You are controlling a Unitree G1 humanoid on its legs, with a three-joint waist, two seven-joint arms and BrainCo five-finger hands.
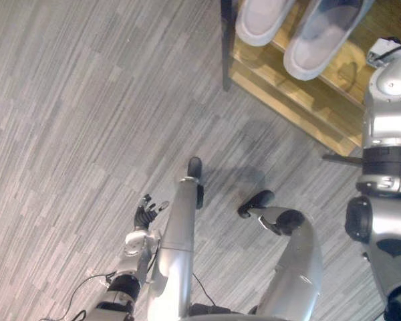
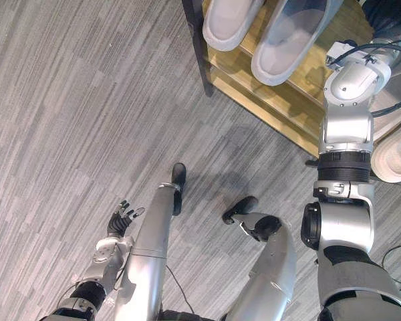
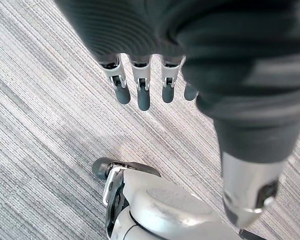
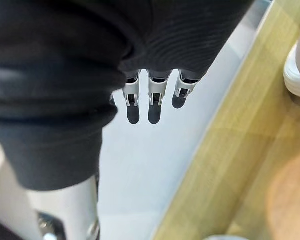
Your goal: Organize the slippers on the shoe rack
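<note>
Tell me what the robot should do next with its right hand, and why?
Probably reach the right hand toward the pale slipper off to its side. The hand is open and empty above the wooden shoe rack, so nothing is held yet. The left hand hangs open over the floor.

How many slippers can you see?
3. A white slipper and a grey slipper lie side by side on the shoe rack; a third slipper shows at the right eye view's right edge. Others may be hidden.

The pale slipper and grey slipper on the shoe rack are cut off at the top edge; another slipper is cropped at right.
</note>
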